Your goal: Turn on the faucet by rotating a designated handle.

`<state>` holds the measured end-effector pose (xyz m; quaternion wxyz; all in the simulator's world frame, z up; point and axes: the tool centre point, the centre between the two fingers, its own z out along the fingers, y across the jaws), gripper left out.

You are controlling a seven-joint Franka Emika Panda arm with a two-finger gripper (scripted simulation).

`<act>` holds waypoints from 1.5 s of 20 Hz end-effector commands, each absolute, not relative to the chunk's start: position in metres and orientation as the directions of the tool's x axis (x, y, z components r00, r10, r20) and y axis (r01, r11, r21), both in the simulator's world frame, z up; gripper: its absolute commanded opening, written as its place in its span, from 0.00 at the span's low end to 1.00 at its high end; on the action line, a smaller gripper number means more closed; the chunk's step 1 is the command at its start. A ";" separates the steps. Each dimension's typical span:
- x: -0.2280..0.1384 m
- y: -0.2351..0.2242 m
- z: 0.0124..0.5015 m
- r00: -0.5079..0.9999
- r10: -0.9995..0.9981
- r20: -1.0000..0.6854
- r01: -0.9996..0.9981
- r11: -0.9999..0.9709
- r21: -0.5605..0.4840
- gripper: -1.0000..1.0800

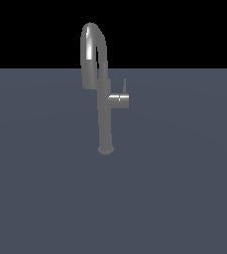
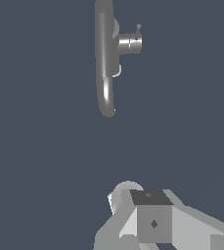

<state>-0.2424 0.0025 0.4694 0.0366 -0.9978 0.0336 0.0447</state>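
The faucet (image 1: 104,109) is tall, slim and grey, standing upright on a small round base. Its straight column rises into a high arched gooseneck spout that curves over and ends partway down the column. A short horizontal stub sticks out toward the exterior view's right. The handle (image 1: 124,85), a thin short rod, points straight up from that stub's end.

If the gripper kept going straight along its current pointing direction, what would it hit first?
Probably the bare grey floor. In the wrist view the gripper looks down on open surface, with the faucet and its handle well off that line. Depth is unclear, and the exterior view does not show the arm.
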 end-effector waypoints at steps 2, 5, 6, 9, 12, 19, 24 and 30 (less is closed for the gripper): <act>-0.231 0.004 0.468 0.987 -0.096 -0.128 -0.109 -0.989 -0.101 0.00; -0.218 0.005 0.466 0.977 -0.131 -0.169 -0.154 -0.979 -0.134 0.00; -0.213 0.006 0.466 0.972 -0.143 -0.185 -0.171 -0.974 -0.146 0.00; -0.197 0.007 0.463 0.954 -0.182 -0.238 -0.228 -0.956 -0.183 0.00; -0.181 0.007 0.459 0.931 -0.218 -0.293 -0.287 -0.933 -0.217 0.00; -0.143 0.005 0.447 0.856 -0.288 -0.429 -0.431 -0.856 -0.285 0.00; -0.115 0.001 0.435 0.785 -0.323 -0.529 -0.536 -0.782 -0.318 0.00; -0.082 -0.006 0.416 0.679 -0.342 -0.650 -0.661 -0.670 -0.337 0.00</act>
